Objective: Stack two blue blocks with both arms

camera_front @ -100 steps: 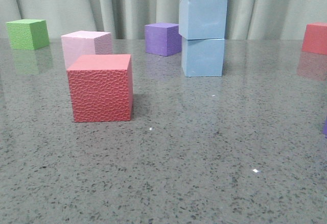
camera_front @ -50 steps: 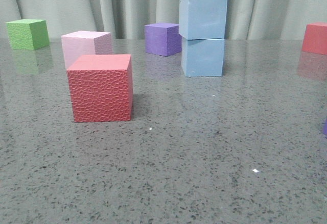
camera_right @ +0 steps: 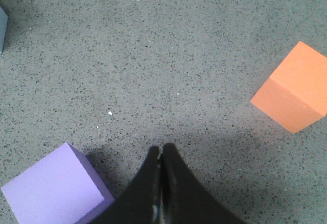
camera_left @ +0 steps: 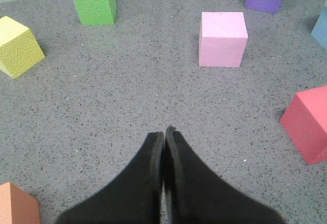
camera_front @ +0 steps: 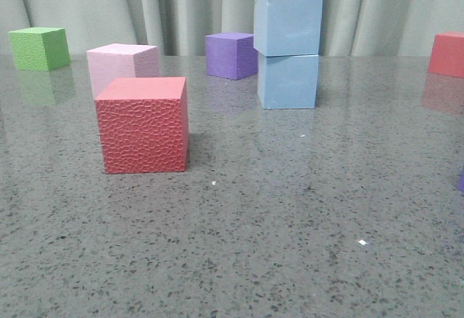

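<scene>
In the front view one pale blue block [camera_front: 288, 24] rests squarely on top of the other blue block [camera_front: 288, 81], far back on the grey table. A sliver of a blue block [camera_left: 322, 29] shows at the edge of the left wrist view. My left gripper [camera_left: 164, 132] is shut and empty over bare table, well away from the stack. The right gripper [camera_right: 161, 149] is also shut with nothing in it, beside a light purple cube [camera_right: 53, 189]. Neither gripper shows in the front view.
Front view: red cube [camera_front: 143, 124] in the near left, pink cube [camera_front: 119, 64] behind it, green cube [camera_front: 39, 48] far left, purple cube [camera_front: 230, 54] beside the stack, another red cube [camera_front: 446, 54] far right. Wrist views add a yellow cube [camera_left: 18, 46] and orange cubes [camera_right: 292, 101] [camera_left: 17, 204].
</scene>
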### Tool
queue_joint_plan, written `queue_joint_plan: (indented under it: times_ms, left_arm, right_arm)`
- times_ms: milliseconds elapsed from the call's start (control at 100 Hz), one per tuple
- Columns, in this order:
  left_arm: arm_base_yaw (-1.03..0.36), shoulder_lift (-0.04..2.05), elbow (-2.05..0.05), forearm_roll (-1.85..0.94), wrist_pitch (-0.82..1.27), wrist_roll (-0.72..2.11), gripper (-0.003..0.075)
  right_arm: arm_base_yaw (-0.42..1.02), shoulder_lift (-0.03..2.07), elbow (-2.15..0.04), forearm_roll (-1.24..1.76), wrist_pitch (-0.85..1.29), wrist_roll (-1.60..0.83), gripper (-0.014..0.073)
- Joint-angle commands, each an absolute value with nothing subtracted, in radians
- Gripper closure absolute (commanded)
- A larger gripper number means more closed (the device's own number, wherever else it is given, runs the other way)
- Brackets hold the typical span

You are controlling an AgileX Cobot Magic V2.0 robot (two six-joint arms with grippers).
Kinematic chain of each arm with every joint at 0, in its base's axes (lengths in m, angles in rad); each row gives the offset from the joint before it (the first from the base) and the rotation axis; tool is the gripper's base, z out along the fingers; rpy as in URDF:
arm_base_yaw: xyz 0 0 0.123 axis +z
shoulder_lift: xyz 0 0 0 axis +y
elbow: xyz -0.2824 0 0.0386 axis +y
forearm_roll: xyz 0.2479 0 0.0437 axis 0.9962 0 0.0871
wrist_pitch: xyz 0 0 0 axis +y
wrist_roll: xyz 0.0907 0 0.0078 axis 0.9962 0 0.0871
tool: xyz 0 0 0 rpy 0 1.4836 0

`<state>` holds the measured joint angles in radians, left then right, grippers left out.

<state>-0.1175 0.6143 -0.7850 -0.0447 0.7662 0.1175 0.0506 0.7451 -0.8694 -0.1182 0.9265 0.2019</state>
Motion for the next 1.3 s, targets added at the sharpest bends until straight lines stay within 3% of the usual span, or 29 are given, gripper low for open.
queue_joint_plan:
  times_ms: [0, 710, 1290]
  left_arm:
    - [-0.115, 0.616, -0.807, -0.054, 0.689, 0.108, 0.0739]
    - [-0.115, 0.613, -0.779, -0.047, 0.654, 0.108, 0.0739]
    - [-0.115, 0.306, -0.304, -0.046, 0.092, 0.108, 0.0739]
  right_arm:
    - [0.047, 0.739, -0.894, -0.137, 0.872, 0.196, 0.0715]
    - [0.047, 0.739, -0.894, -0.137, 0.872, 0.196, 0.0715]
    - [0.047, 0.739, -0.894, -0.137, 0.872, 0.196, 0.0715]
